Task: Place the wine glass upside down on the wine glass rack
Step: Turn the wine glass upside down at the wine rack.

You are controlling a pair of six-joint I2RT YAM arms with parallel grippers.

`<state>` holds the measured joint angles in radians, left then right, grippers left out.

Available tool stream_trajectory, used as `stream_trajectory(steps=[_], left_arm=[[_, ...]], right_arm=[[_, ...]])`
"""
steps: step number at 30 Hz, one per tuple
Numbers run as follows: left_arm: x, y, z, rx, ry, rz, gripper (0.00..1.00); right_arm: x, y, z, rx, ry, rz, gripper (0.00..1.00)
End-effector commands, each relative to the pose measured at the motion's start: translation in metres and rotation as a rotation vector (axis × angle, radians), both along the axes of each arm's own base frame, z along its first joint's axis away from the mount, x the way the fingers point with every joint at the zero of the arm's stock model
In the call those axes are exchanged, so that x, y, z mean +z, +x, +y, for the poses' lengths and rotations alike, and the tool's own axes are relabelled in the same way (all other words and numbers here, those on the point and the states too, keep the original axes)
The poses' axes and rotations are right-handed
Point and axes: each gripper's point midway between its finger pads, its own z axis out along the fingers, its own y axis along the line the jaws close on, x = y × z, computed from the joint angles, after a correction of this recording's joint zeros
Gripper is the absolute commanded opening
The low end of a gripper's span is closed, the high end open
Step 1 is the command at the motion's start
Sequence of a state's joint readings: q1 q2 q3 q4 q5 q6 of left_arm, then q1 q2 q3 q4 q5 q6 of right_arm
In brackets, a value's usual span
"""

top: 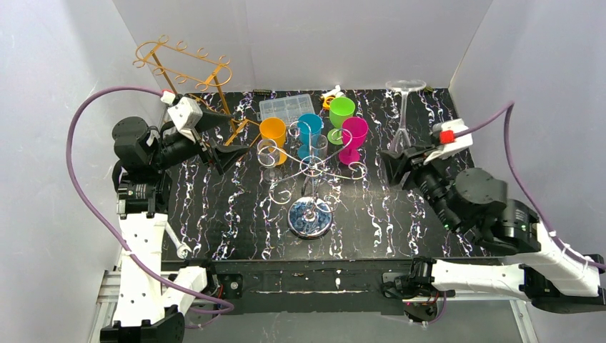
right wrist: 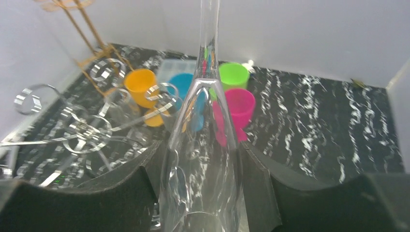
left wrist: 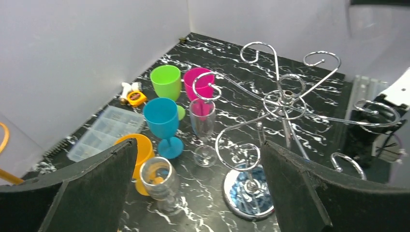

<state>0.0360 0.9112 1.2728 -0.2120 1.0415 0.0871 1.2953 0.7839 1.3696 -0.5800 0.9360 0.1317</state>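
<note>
A clear wine glass hangs upside down at the right, foot uppermost. My right gripper is shut on its bowl. In the right wrist view the bowl fills the gap between the black pads of that gripper, and the stem runs up out of frame. The wine glass rack is a chrome stand with curled arms on a round base at mid-table; nothing hangs from it. My left gripper is open left of the rack with nothing between its fingers. A short clear glass stands below it.
Upright behind the rack are an orange cup, blue goblet, green goblet, pink goblet and a tall clear glass. A clear plastic box lies at the back. A gold wire rack stands at the back left.
</note>
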Motion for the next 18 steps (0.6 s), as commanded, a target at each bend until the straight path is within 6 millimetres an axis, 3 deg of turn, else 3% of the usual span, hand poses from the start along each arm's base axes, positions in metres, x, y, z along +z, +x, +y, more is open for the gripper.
stream_trajectory(steps=[1,6,11,18], left_arm=[[-0.006,-0.011,-0.008,-0.056,-0.067,0.124,0.98],[-0.011,-0.012,-0.009,-0.065,-0.071,0.151,0.98],[-0.020,-0.013,-0.011,-0.075,-0.079,0.186,0.98],[-0.031,-0.013,-0.010,-0.059,-0.080,0.201,0.98]], right_arm=[[-0.048,0.010,-0.015,-0.138,-0.068,0.038,0.01],[-0.087,0.009,-0.020,-0.144,-0.063,0.044,0.01],[-0.123,0.010,0.000,-0.107,-0.138,0.073,0.01],[-0.140,0.012,0.011,-0.101,-0.115,0.068,0.01]])
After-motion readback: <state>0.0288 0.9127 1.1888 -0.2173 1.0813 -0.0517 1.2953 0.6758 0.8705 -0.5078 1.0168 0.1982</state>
